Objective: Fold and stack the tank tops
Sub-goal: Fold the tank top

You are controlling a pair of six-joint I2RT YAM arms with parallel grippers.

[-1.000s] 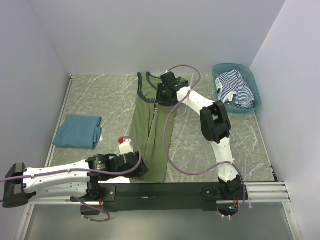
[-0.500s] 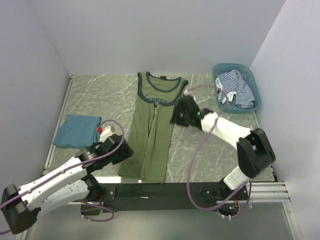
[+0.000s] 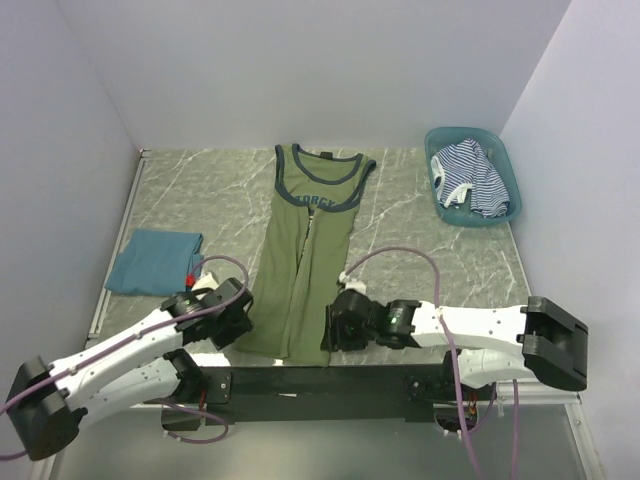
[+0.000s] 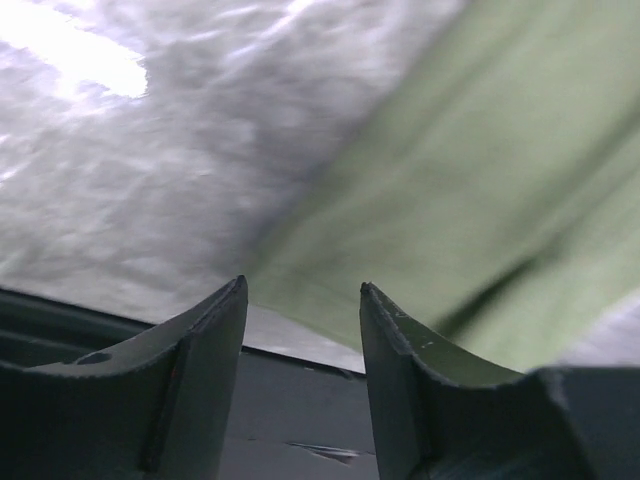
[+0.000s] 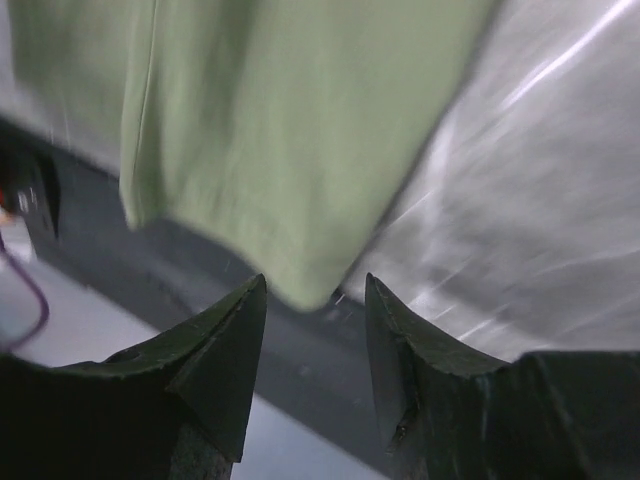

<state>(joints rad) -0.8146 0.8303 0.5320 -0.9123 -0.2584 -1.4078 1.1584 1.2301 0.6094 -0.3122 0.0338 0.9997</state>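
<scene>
Green top: the olive-green tank top (image 3: 310, 270) lay flat and lengthwise down the middle of the worktop (image 3: 420, 250), neck at the far end, hem at the near edge, its position unchanged over the last second.
Right arm: a second earlier it had been stretched out over the neckline; it had since swept back, and the right end effector (image 3: 332, 328) sat at the hem's near-right corner.
Left arm: it had moved left from over the hem, bringing the left end effector (image 3: 240, 318) to the hem's near-left corner.
Right fingers: apart, with the corner of the hem just at the gap between them in the wrist view, not clamped.
Left fingers: apart, with the hem edge lying just ahead of them and nothing between them.
Other tops: the teal tank top (image 3: 150, 263) lay folded at the left of the worktop; the striped tank top (image 3: 470, 180) was bunched in the basket (image 3: 510, 175) at the far right.
Meaning: smoothing at the collar looked finished, and both arms seemed set to pinch the hem corners for a fold toward the neck.
Remaining: this fold, stacking on the teal one, then the striped top.
</scene>
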